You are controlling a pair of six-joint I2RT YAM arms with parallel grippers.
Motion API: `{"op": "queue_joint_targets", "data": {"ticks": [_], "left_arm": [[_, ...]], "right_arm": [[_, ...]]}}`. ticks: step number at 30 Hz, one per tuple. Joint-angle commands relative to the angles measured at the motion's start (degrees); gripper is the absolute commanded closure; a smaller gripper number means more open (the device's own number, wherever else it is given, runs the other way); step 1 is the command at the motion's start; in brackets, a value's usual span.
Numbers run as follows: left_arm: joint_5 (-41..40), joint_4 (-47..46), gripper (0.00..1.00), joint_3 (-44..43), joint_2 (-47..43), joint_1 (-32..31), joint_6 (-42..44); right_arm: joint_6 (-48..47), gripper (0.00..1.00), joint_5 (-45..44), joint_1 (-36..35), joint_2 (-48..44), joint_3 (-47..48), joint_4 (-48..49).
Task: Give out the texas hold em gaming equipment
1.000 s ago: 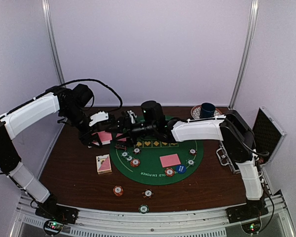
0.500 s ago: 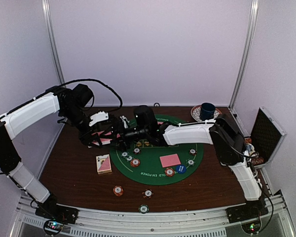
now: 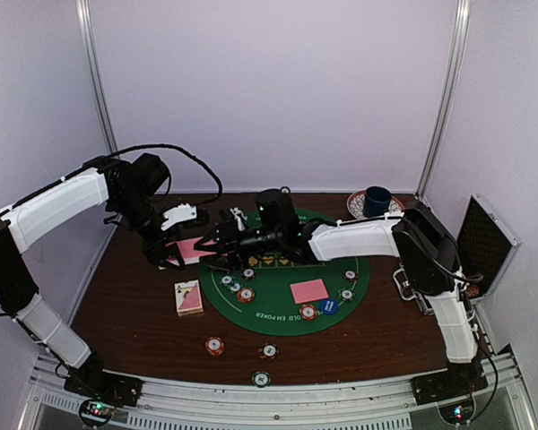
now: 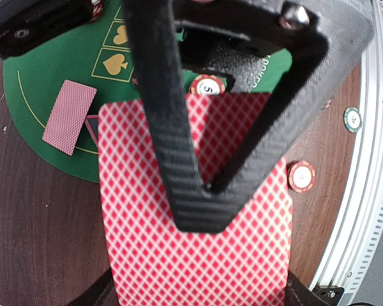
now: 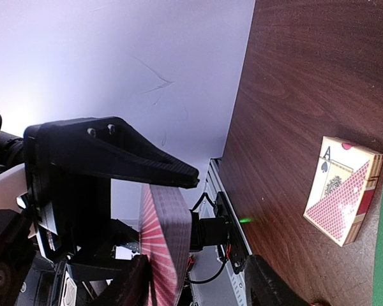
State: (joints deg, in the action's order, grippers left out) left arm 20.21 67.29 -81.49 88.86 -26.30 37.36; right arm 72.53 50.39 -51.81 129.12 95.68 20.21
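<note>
A deck of pink-backed playing cards (image 4: 198, 255) sits between the fingers of my left gripper (image 4: 195, 296), which is shut on it above the table's left side (image 3: 175, 251). My right gripper (image 3: 213, 246) reaches in from the right. One of its black triangular fingers (image 4: 191, 197) lies over the deck's top card. In the right wrist view the deck (image 5: 166, 242) stands edge-on close to one finger of the right gripper (image 5: 201, 284), whose jaws stand apart. Pink cards and several chips (image 3: 246, 294) lie on the green mat (image 3: 278, 305).
A card box (image 3: 188, 297) lies left of the mat. Three chips (image 3: 215, 345) lie near the front edge. A blue disc (image 3: 329, 306) lies on the mat. A dark blue cup (image 3: 377, 199) stands at the back right. A black case (image 3: 484, 242) leans at the right.
My right arm has stayed at the deck, and its jaws have narrowed. The left arm and its deck have stayed put.
</note>
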Motion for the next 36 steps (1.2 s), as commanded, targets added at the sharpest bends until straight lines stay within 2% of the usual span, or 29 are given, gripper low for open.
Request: {"op": "queue_joint_targets", "data": {"ticks": [1,6,10,18,25,36], "left_arm": [[1.6,-1.2,1.00,-1.6,-1.2,0.1,0.0],[1.2,-1.2,1.00,-1.3,-1.1,0.1,-0.1],[1.0,-1.2,1.00,-1.1,-1.2,0.1,0.1],[0.2,-1.1,1.00,-0.9,-1.4,0.1,0.6],[-0.3,-1.3,1.00,-0.6,-1.4,0.1,0.9],[-1.9,-1.3,1.00,0.4,-2.1,0.1,1.3]], "right_arm": [[-1.4,0.47,0.2,0.9,-2.9,-1.7,-1.6],[-0.9,0.48,1.1,0.9,-4.5,-1.5,-0.2],[0.0,0.55,1.4,1.0,-5.4,-2.0,0.2],[0.6,0.77,1.8,2.0,-6.5,-4.1,1.0],[0.9,1.00,1.8,3.2,-7.7,-5.1,1.3],[-1.5,1.00,1.8,7.9,-9.6,-7.2,-1.0]]}}
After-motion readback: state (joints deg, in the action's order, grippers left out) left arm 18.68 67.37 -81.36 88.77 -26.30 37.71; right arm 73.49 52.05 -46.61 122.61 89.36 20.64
